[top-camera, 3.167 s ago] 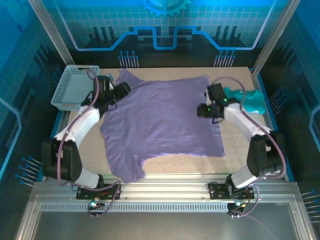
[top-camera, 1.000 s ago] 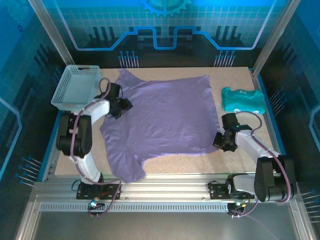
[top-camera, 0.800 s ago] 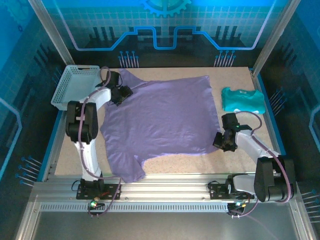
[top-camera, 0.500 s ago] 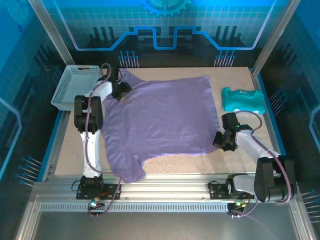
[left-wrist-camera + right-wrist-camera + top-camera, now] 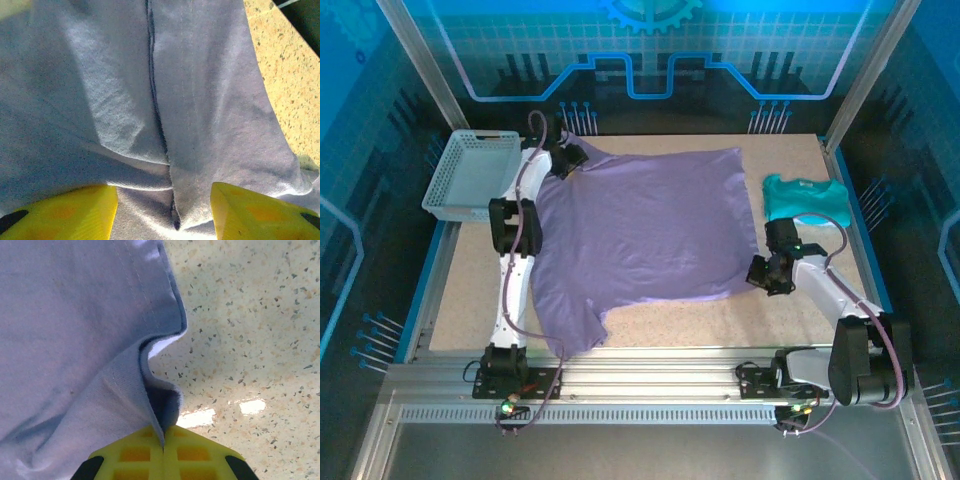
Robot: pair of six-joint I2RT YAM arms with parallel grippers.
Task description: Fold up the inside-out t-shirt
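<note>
**Inspector:** Start with the largest item.

**Assistant:** The speckled table. On it, the lavender t-shirt lies spread out and mostly flat. It covers the middle and left of the surface, and one sleeve reaches towards the near edge.

**Inspector:** Other items?

**Assistant:** A pale mesh basket stands at the far left corner, beside the shirt. A folded teal garment lies at the far right, near the shirt's right edge but apart from it.

**Inspector:** Left gripper?

**Assistant:** The left gripper is at the shirt's far left corner. In the wrist view its yellow fingers stand apart. A gathered fold of shirt with a seam lies between them. I cannot tell whether they bear on the cloth.

**Inspector:** Right gripper?

**Assistant:** The right gripper is at the shirt's near right corner. Its fingers are pressed together, pinching the stitched hem. The hem curls up off the table there.
</note>
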